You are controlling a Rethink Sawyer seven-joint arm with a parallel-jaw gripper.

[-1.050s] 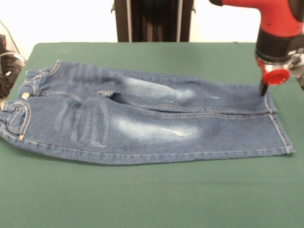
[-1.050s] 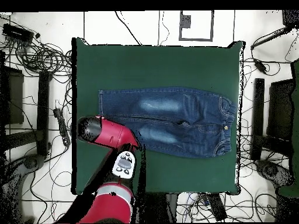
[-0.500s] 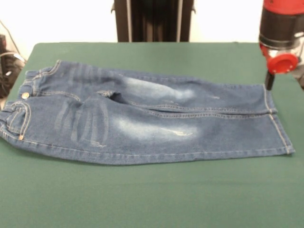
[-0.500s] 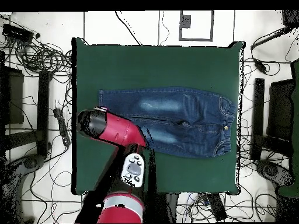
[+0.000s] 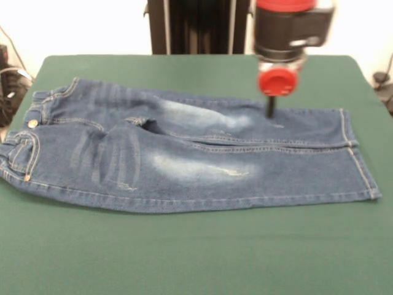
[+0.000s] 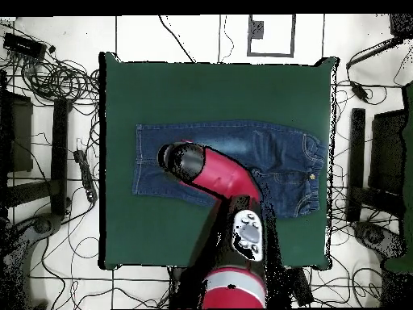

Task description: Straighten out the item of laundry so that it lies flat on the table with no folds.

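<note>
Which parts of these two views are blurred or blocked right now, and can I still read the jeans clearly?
Front view: the end effector and arm above it are motion-smeared, while the jeans and table look sharp and evenly lit. Overhead view: the arm covers the middle of the jeans, hiding the end effector.

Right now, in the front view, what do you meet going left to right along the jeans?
Brass button at the waistband → whiskered fade marks → whitish patch on the jeans → gripper above the far leg → leg hems → bare green table.
</note>
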